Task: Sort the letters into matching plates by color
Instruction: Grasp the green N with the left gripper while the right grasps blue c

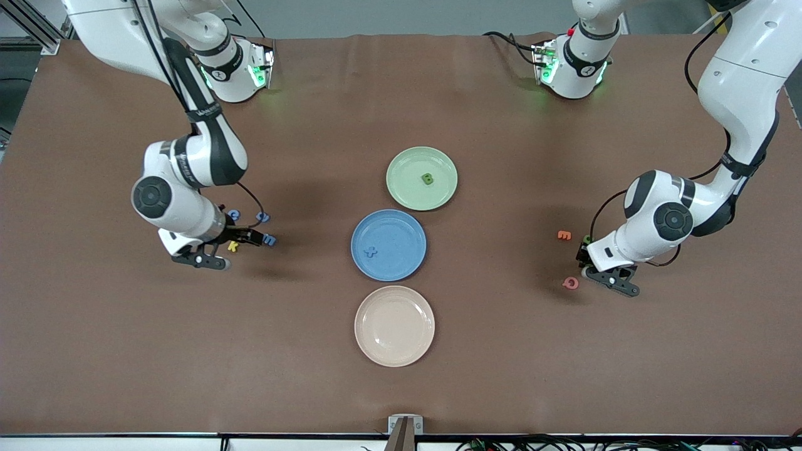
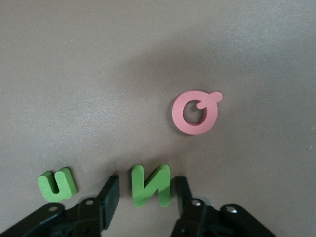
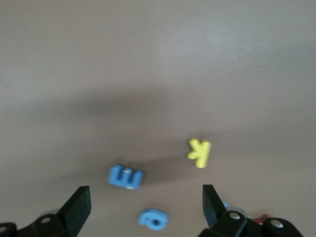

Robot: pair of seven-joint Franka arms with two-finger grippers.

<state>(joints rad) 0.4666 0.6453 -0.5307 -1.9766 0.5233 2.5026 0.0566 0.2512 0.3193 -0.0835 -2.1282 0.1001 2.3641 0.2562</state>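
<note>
Now 1 green letter [image 1: 427, 179] in green plate [image 1: 407, 188]

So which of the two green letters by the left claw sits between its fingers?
The green N: it sits between the left claw fingers, which flank both its sides. The green U lies outside them, untouched.

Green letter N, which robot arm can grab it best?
The left arm. Its tool already has a finger on each side of the green N. The right tool hangs open over blue letters instead.
</note>
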